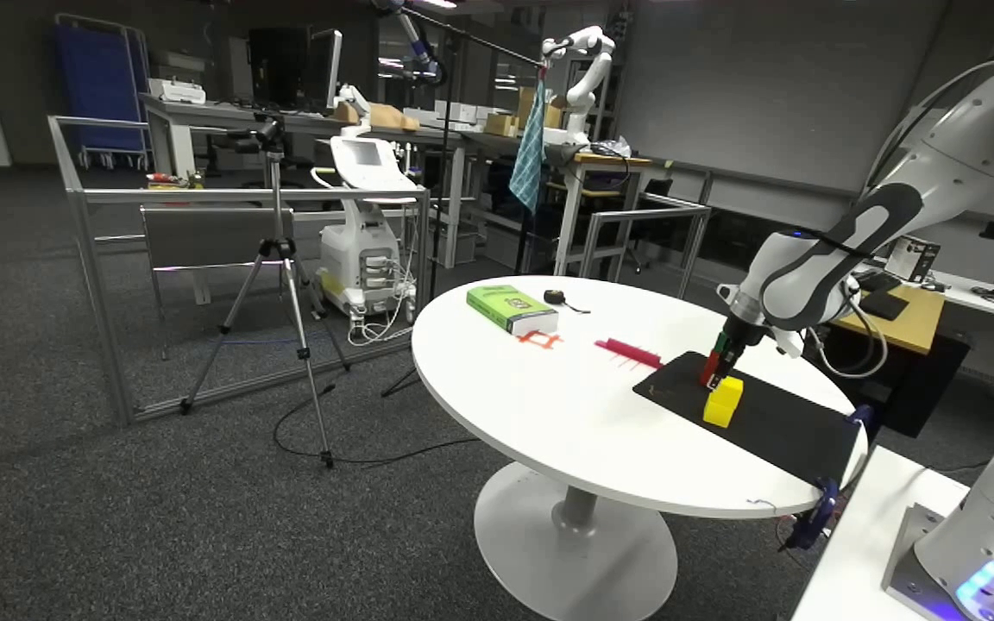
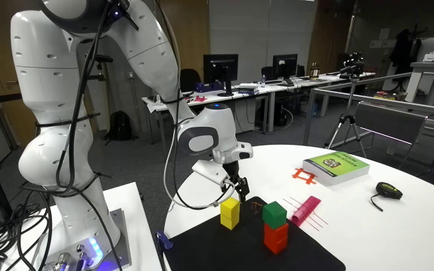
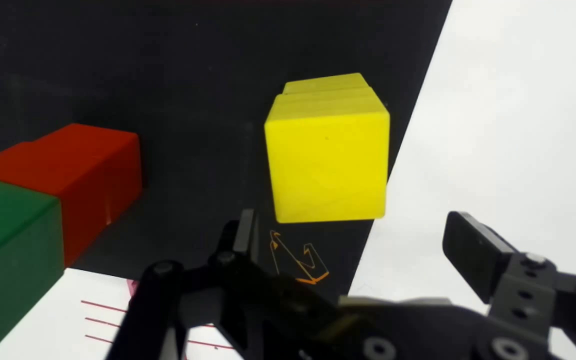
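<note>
Hovering with empty hand (image 3: 353,232) spread wide near yellow block stack (image 3: 327,167) on black mat (image 3: 193,175), inside the clamped edge of the counter (image 1: 531,405); looking light, stiff, probably suiting a pinch by opposite sides.

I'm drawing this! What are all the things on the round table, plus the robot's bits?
Table: 1, white, under mat
Mat: 1, black, at table's edge
Yellow blocks: 2, yellow, stacked on mat
Red blocks: 2, red, stacked on mat
Green block: 1, green, atop red blocks
Book: 1, green cover, on table
Hash shape: 1, orange-red, beside book
Tape measure: 1, black, near book
Pink piece: 1, pink, beside mat
Clamps: 2, dark blue, at table's edge
Arm: 1, white and grey, over table
Tool: 1, black, open, near yellow blocks
</note>
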Robot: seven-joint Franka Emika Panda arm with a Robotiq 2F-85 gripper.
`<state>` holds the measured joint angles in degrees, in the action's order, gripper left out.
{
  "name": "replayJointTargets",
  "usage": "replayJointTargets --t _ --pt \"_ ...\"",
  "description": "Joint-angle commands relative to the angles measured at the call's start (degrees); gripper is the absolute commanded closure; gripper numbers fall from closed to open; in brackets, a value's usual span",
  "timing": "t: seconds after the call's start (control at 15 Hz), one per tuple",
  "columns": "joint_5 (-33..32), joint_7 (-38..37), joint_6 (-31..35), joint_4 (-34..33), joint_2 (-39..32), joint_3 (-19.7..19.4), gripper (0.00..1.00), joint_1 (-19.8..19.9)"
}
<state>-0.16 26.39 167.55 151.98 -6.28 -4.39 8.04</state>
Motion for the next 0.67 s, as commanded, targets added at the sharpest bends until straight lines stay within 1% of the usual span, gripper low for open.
replayJointTargets --t 0.0,0.13,0.27,0.4,0.6 --pt "-7.6 -6.9 1.2 -1.6 -2.4 -2.7 0.0 -0.8" --pt "-13.0 -10.6 0.8 -1.9 -2.8 -4.6 0.0 -1.3" --pt "-16.8 -13.5 0.2 -2.1 -3.1 -5.9 0.0 -1.7" --pt "-19.6 -15.7 -0.2 -2.1 -3.0 -7.0 0.0 -2.2" --pt "-22.0 -17.7 -0.5 -1.9 -2.9 -7.6 0.0 -2.7"
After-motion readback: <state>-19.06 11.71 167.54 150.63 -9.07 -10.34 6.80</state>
